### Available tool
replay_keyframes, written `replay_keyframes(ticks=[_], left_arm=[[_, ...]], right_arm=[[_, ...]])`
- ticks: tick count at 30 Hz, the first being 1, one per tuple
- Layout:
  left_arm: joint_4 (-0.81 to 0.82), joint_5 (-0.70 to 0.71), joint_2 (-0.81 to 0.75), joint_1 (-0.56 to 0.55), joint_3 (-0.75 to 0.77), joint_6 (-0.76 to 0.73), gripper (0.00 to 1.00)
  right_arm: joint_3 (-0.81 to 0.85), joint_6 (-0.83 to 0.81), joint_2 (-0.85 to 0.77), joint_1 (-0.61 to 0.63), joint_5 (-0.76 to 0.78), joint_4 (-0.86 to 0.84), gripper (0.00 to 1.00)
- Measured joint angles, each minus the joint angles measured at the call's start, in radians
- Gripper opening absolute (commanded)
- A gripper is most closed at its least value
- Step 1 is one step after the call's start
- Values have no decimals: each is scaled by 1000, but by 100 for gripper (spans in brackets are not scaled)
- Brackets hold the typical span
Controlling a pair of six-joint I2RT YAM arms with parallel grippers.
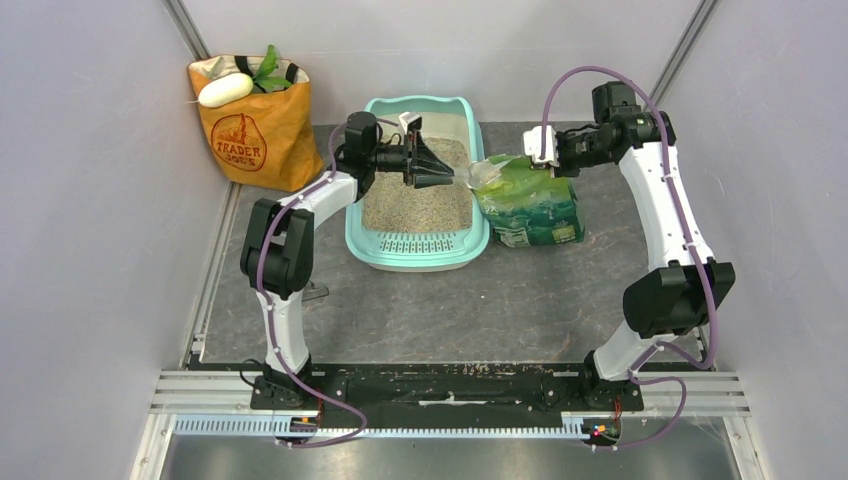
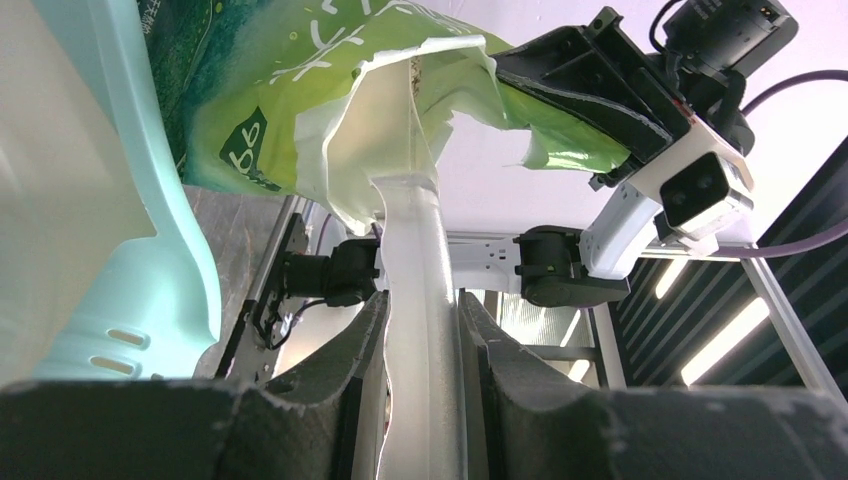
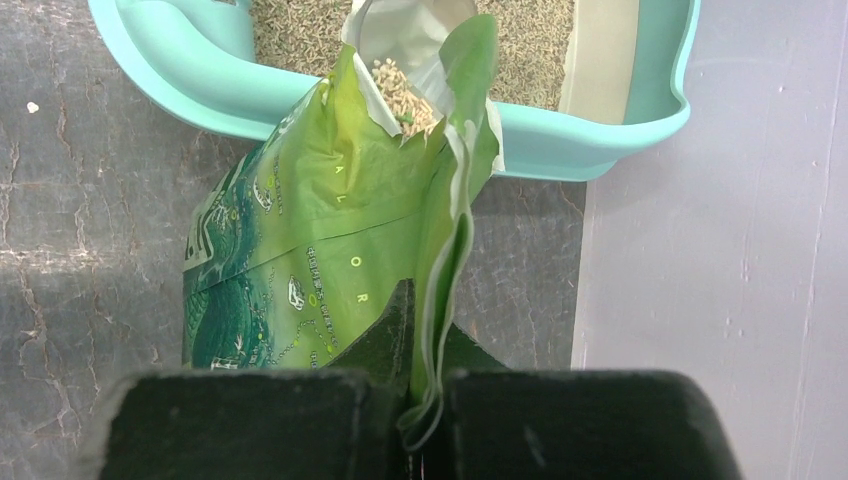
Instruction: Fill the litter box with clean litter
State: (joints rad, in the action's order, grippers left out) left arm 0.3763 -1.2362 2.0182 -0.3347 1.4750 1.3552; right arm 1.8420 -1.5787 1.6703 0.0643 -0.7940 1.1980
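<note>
The mint-teal litter box (image 1: 356,236) sits mid-table with tan clean litter (image 1: 415,200) covering its floor. Against its right side stands a green printed bag (image 1: 530,205). My left gripper (image 1: 440,172) reaches across the box, shut on the handle of a clear scoop (image 2: 418,250), whose head is in the bag's open mouth. My right gripper (image 1: 545,150) is shut on the bag's top edge and holds it up. In the right wrict view, that gripper (image 3: 428,310) pinches the folded bag (image 3: 320,230), and litter (image 3: 405,90) shows in its mouth beside the box rim (image 3: 560,145).
An orange paper grocery bag (image 1: 255,130) with a white item and green leaves on top stands at the back left corner, close to the left arm's elbow. Grey walls close in both sides. The black base rail (image 1: 450,385) runs along the near edge.
</note>
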Motion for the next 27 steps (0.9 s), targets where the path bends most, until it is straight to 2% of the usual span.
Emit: replay_keyframes(ticks=[15,27], left_arm=[[335,-56,-19,71,-120,225,2],[448,-87,-62,124,-203,290,2]], right_arm=[[12,-3,18,2,34,-1,0],[39,-2,35,4,52,0,0]])
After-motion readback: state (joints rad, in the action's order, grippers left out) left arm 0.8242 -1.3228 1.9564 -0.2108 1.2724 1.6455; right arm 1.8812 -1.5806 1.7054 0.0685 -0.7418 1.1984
